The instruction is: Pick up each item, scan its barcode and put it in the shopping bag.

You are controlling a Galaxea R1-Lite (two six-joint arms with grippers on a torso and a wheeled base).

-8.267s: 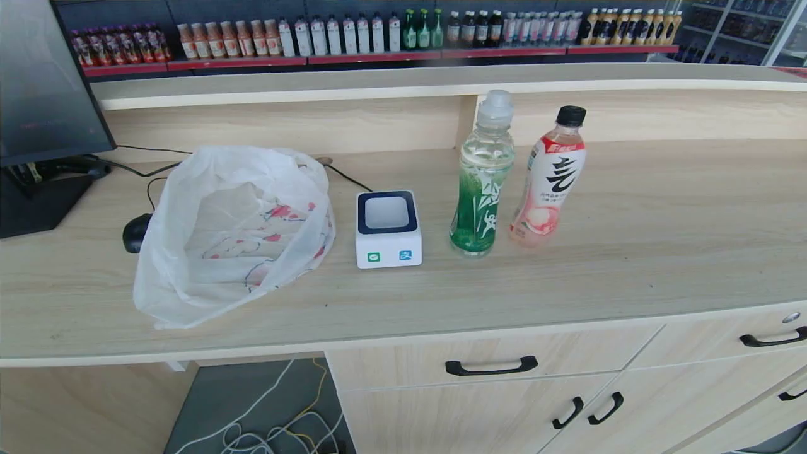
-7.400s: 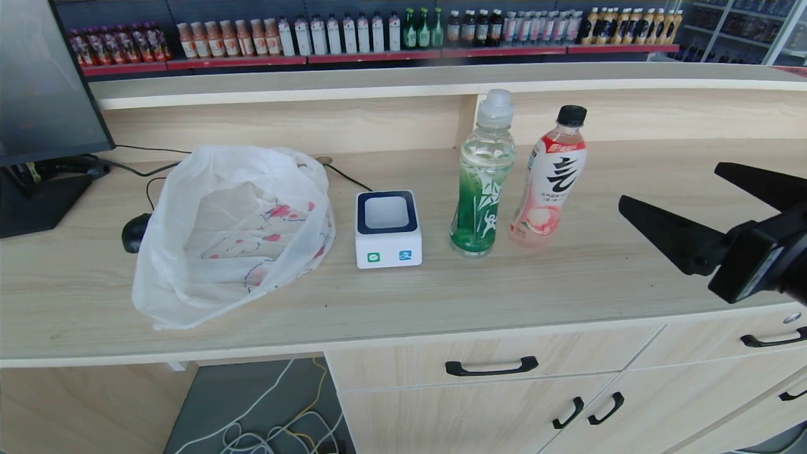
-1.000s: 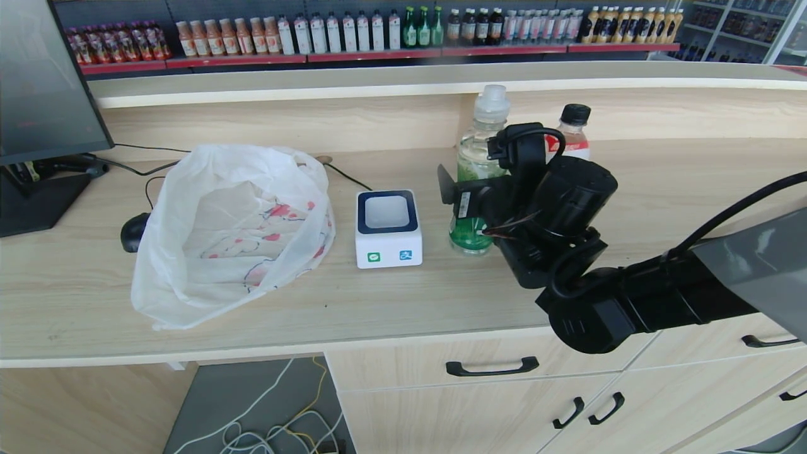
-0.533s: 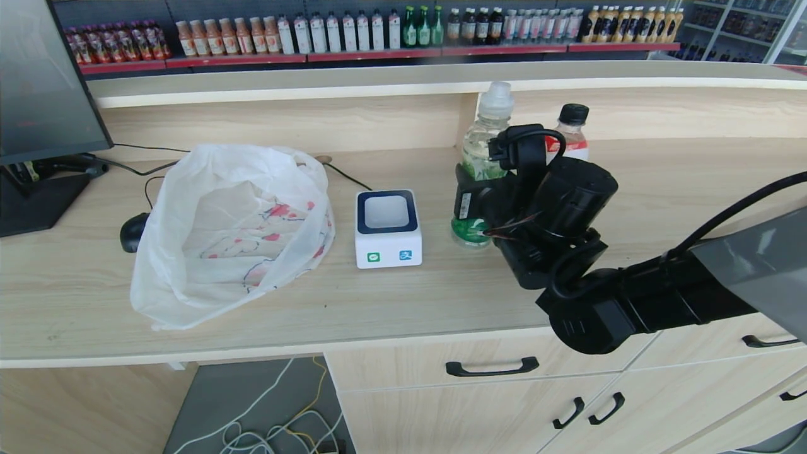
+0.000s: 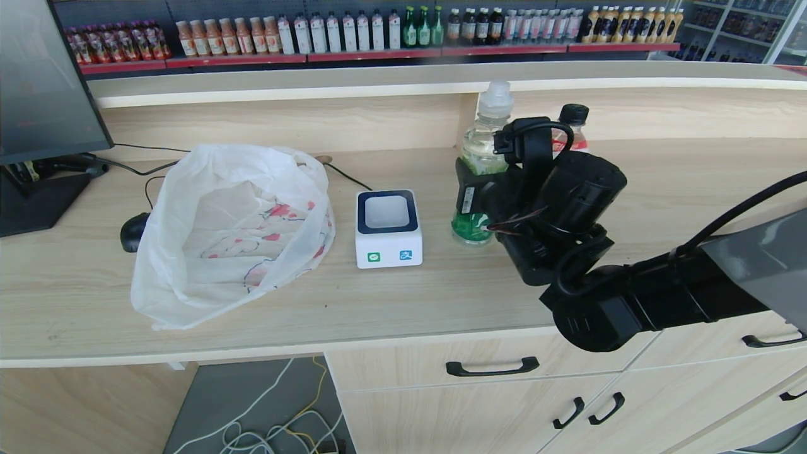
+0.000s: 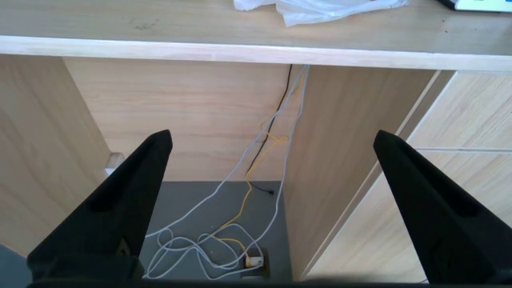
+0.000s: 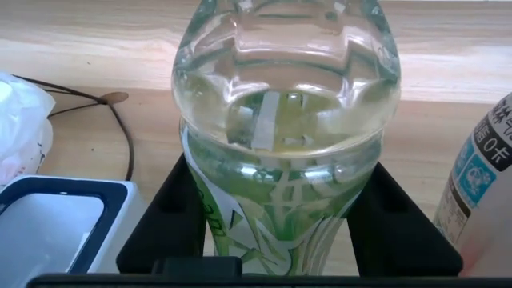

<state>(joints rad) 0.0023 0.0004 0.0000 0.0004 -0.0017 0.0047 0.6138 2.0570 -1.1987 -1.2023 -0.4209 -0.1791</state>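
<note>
The right gripper [image 5: 478, 197] has its jaws clamped on the green bottle [image 5: 480, 151] around the labelled part of its body, under the clear bulging shoulder. The bottle is upright near the middle of the table [image 5: 693, 183], somewhat toward the back edge, and I cannot tell whether its base is off the surface. The scanner [image 5: 388, 228] is just beside it on the side of the table's left end. The pink bottle [image 5: 572, 115] is just beside it on the other side, half hidden behind the wrist. The main risk is probably a low sideways carry, where the bottle's base could clip the scanner's rim and push the box or twist the bottle in the grip. The bottle looks smooth and full of liquid, so it could slip or tilt if swung quickly. Turning the wrist could also knock over the pink bottle. The shopping bag [image 5: 233, 233] slumps toward the table's left end, and its soft mouth might fold shut under a careless drop. The left gripper [image 6: 272, 138] hangs below the table's front edge, jaws wide apart and empty.
</note>
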